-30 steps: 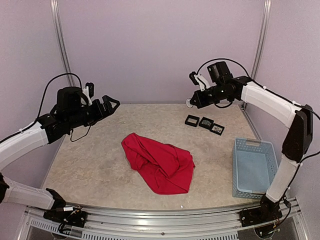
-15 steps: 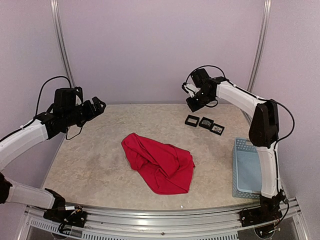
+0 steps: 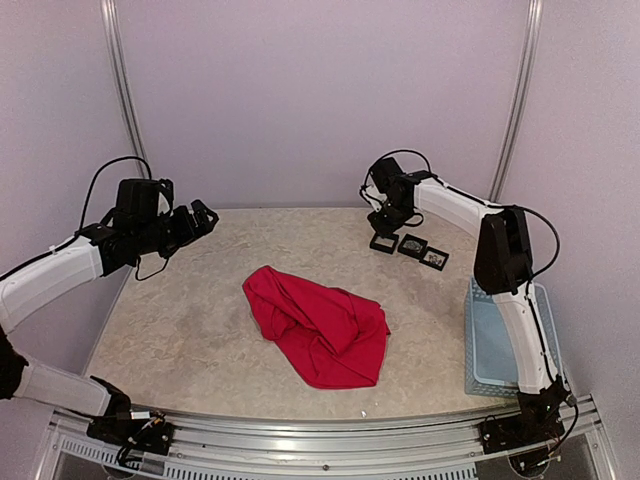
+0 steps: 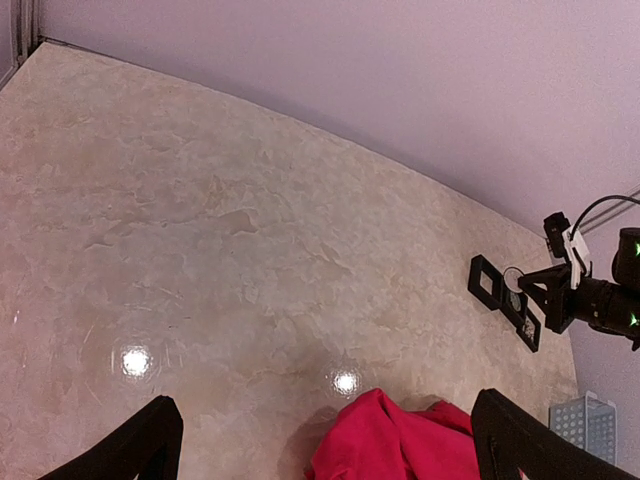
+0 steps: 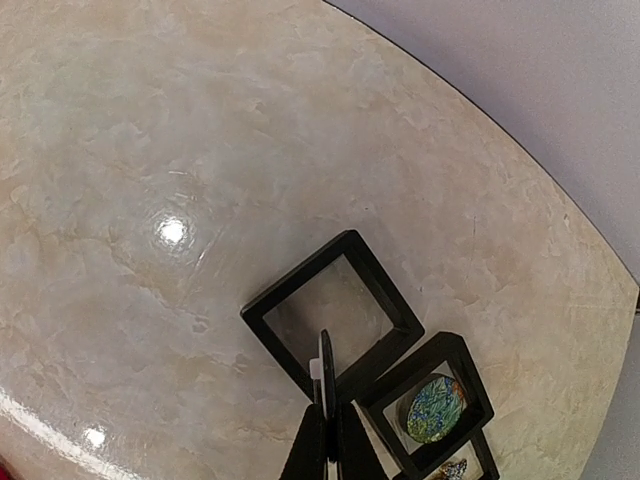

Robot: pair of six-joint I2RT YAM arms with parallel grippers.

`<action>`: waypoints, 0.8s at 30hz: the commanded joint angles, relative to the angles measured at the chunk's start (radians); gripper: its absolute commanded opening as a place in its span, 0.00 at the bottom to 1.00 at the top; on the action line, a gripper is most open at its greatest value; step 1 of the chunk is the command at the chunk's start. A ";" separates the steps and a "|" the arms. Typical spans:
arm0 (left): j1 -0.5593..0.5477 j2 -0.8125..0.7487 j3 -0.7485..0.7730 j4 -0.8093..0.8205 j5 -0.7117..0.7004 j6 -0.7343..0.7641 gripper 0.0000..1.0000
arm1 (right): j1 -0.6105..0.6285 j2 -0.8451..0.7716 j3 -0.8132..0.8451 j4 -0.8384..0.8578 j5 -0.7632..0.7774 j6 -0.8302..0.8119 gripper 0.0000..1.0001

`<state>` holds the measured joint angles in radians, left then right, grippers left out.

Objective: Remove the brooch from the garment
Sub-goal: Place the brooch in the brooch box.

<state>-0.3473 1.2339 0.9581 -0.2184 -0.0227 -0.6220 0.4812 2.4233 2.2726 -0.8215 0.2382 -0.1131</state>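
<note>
Right claw's (image 5: 326, 428) thin brooch (image 5: 325, 360) nearer square frame (image 5: 378, 284)

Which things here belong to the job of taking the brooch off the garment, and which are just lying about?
For the job: garment; brooch, pinched in the right gripper; empty frame beneath it, probably its destination.
Lying about: basket; two filled frames.

No writing, number, brand or sign can be read in any view. The red garment (image 3: 318, 335) is plain. The three small black frames (image 3: 409, 245) and the pale blue basket (image 3: 480, 340) show no mark that can be made out at this size.
</note>
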 commanded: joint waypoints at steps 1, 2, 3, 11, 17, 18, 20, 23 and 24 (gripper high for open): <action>0.010 0.002 0.021 -0.018 0.017 0.029 0.99 | -0.007 0.049 0.030 0.050 0.051 -0.016 0.00; 0.009 0.004 0.021 -0.020 0.017 0.031 0.99 | -0.006 0.056 0.032 0.059 0.058 -0.022 0.00; 0.011 0.007 0.021 -0.022 0.037 0.033 0.99 | -0.007 0.066 0.036 0.066 0.063 -0.027 0.00; 0.010 0.009 0.013 -0.036 0.049 0.038 0.99 | -0.007 0.118 0.054 0.090 0.137 -0.066 0.00; 0.013 0.015 0.010 -0.034 0.059 0.038 0.99 | -0.009 0.141 0.053 0.103 0.181 -0.077 0.00; 0.012 0.016 0.010 -0.033 0.058 0.038 0.99 | -0.008 0.143 0.053 0.106 0.187 -0.077 0.00; 0.011 0.021 0.010 -0.031 0.059 0.038 0.99 | -0.009 0.147 0.053 0.117 0.203 -0.077 0.00; 0.012 0.027 0.013 -0.029 0.064 0.037 0.99 | -0.010 0.155 0.054 0.129 0.220 -0.087 0.00; 0.013 0.029 0.013 -0.029 0.065 0.036 0.99 | -0.011 0.158 0.053 0.129 0.221 -0.088 0.00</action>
<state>-0.3424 1.2457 0.9581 -0.2337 0.0246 -0.5968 0.4808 2.5435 2.2978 -0.7200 0.4202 -0.1886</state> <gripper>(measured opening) 0.988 0.031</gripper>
